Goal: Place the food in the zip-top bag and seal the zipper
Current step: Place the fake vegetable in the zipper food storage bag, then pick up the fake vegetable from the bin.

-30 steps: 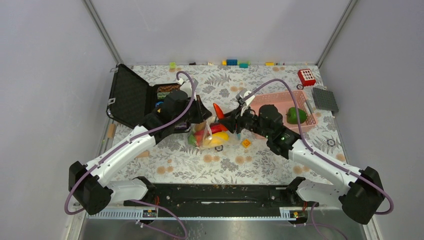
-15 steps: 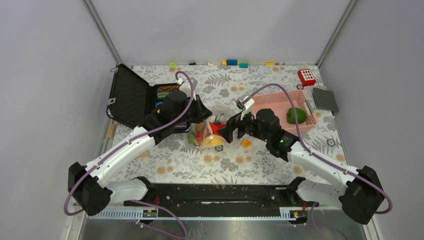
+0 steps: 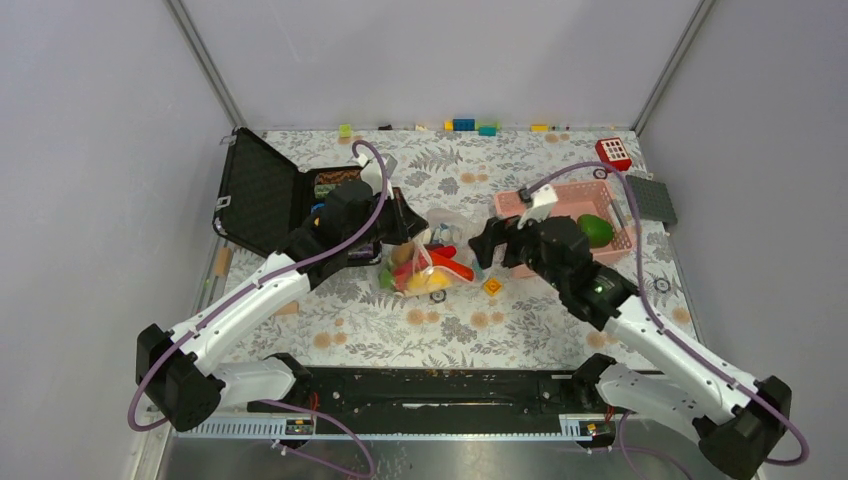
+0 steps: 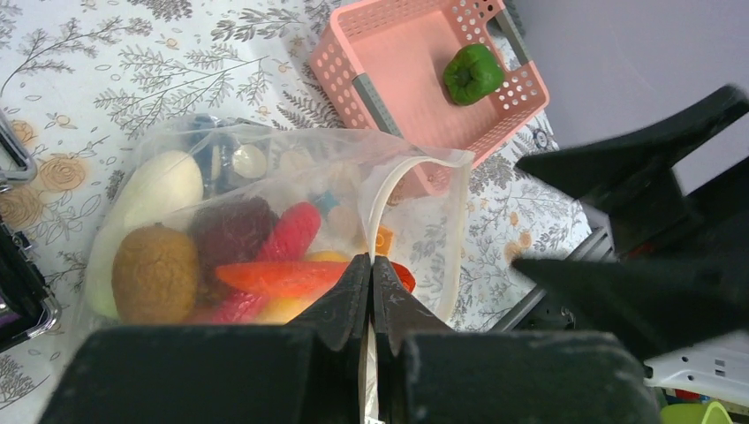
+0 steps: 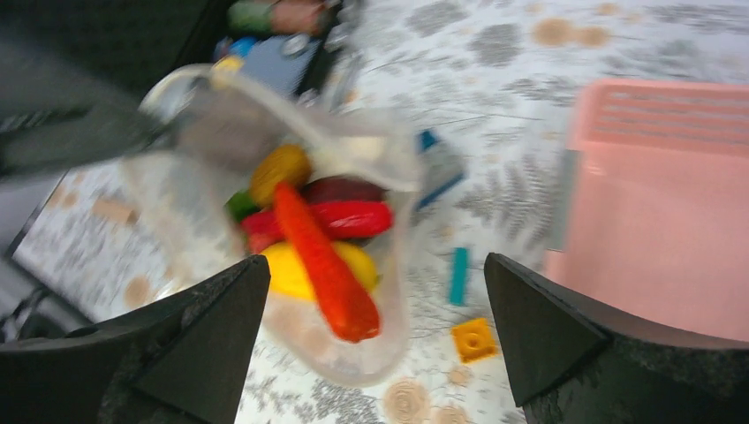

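Observation:
The clear zip-top bag (image 3: 428, 268) lies open on the table with food inside: an orange carrot (image 5: 323, 258) over a yellow banana (image 5: 290, 270), a red chilli (image 5: 355, 217), a dark red piece (image 5: 341, 188) and a white radish (image 4: 159, 190). My left gripper (image 4: 371, 265) is shut on the bag's mouth edge, pinching the whitish zipper (image 4: 375, 208) strip. My right gripper (image 5: 375, 265) hangs open just right of the bag mouth, with nothing between its fingers. One green pepper (image 3: 594, 230) sits in the pink basket (image 3: 560, 196).
A black hard case (image 3: 262, 195) stands open at the left, behind my left arm. An orange brick (image 5: 474, 339) and a teal brick (image 5: 458, 276) lie between bag and basket. A grey plate (image 3: 651, 198) and a red block (image 3: 613, 153) sit at the back right.
My right gripper opened and let the carrot go into the bag, then drew back to the right toward the basket. The left gripper kept its pinch on the bag edge.

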